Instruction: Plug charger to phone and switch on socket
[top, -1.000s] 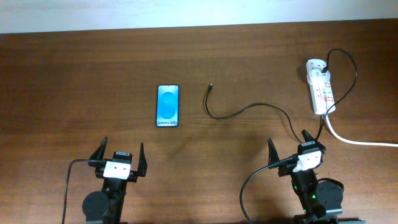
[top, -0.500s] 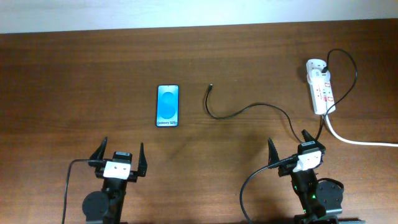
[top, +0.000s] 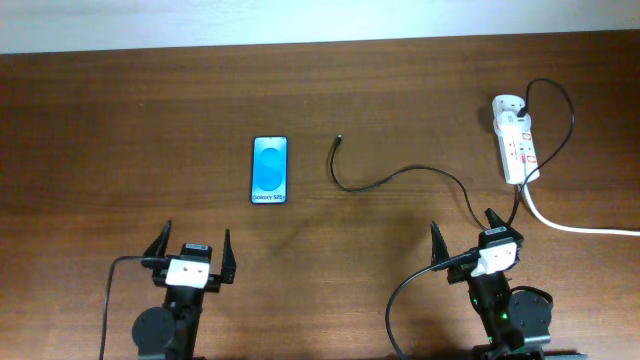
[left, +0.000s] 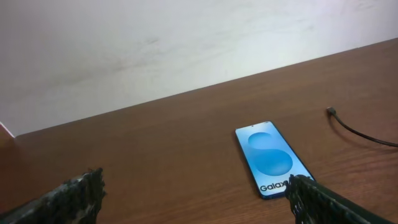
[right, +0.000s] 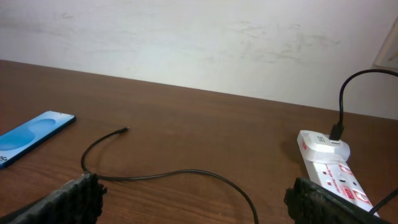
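The phone (top: 270, 170) lies flat on the table with its blue screen up; it also shows in the left wrist view (left: 271, 159) and the right wrist view (right: 34, 135). The charger cable (top: 400, 173) runs from the socket (top: 516, 140) across the table, and its plug tip (top: 339, 139) lies free to the right of the phone. The cable (right: 168, 175) and the socket (right: 333, 168) also show in the right wrist view. My left gripper (top: 191, 256) is open and empty, below the phone. My right gripper (top: 466, 240) is open and empty, below the socket.
A thick white cord (top: 580, 228) leads from the socket off the right edge. The arms' own black cables (top: 110, 300) trail near both bases. A pale wall (left: 186, 37) stands behind the table's far edge.
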